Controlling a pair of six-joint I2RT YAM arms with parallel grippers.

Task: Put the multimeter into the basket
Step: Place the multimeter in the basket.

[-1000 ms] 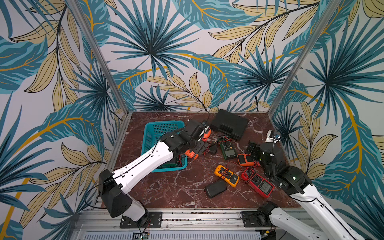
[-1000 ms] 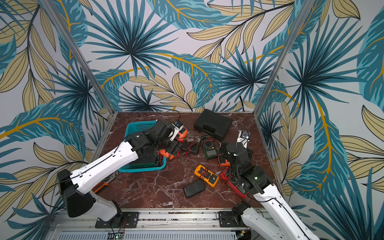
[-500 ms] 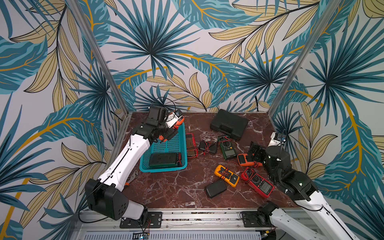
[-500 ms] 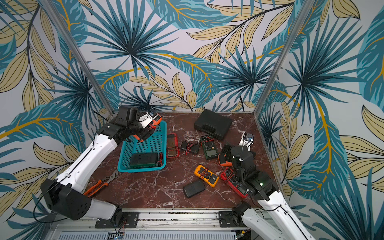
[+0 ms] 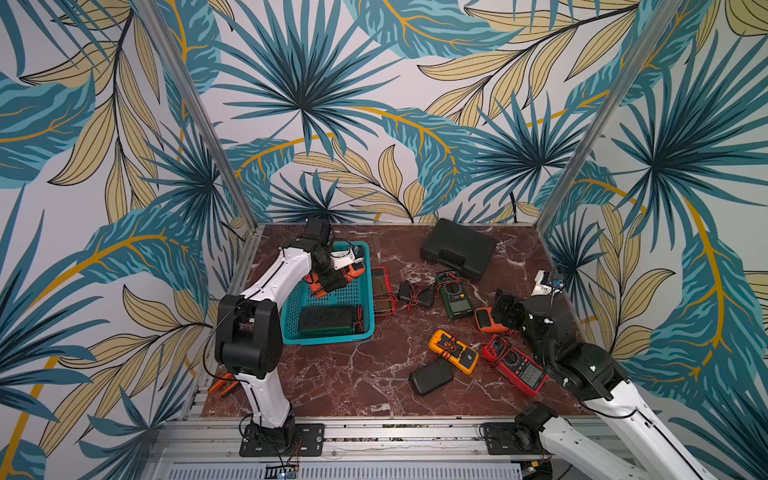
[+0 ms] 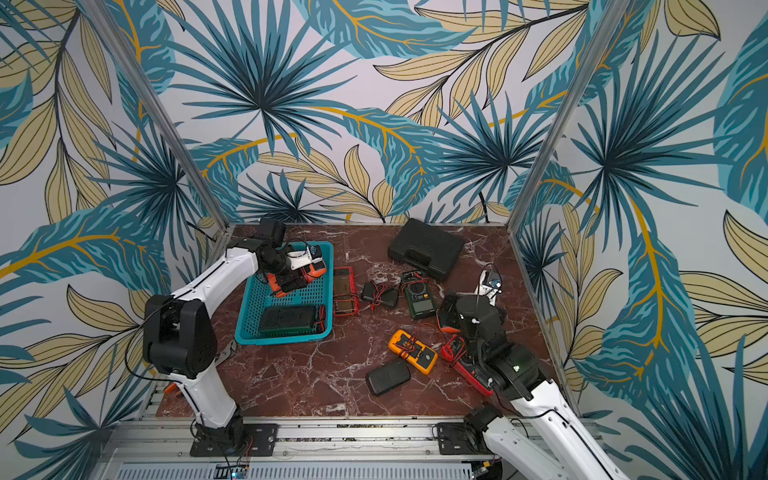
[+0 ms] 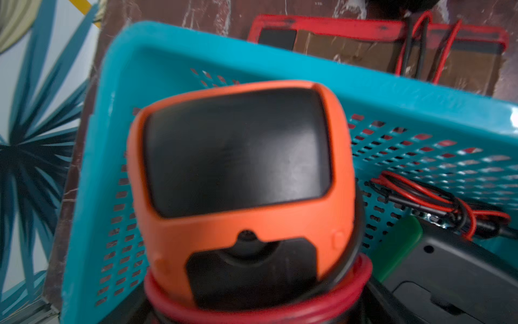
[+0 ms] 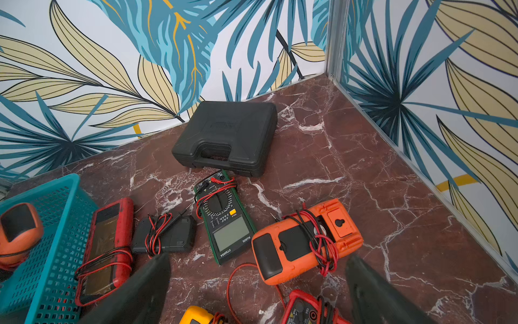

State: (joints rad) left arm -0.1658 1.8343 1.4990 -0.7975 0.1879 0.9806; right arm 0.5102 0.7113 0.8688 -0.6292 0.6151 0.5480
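Mid-task: left fingers [image 5: 332, 282] pinching orange meter [image 7: 238, 168] over basket [image 5: 328, 338] far end, not yet released; dark meter [image 5: 328, 320] already inside; right fingers [image 8: 145, 286] spread, well apart from basket; other meters [image 5: 453, 355] left on desk [image 5: 353, 382].

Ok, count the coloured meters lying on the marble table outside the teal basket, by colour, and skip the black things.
Orange plastic-cased meter: 1
Red plastic-cased meters: 2
Yellow plastic-cased meter: 1
Dark green plastic-cased meter: 1
Total: 5
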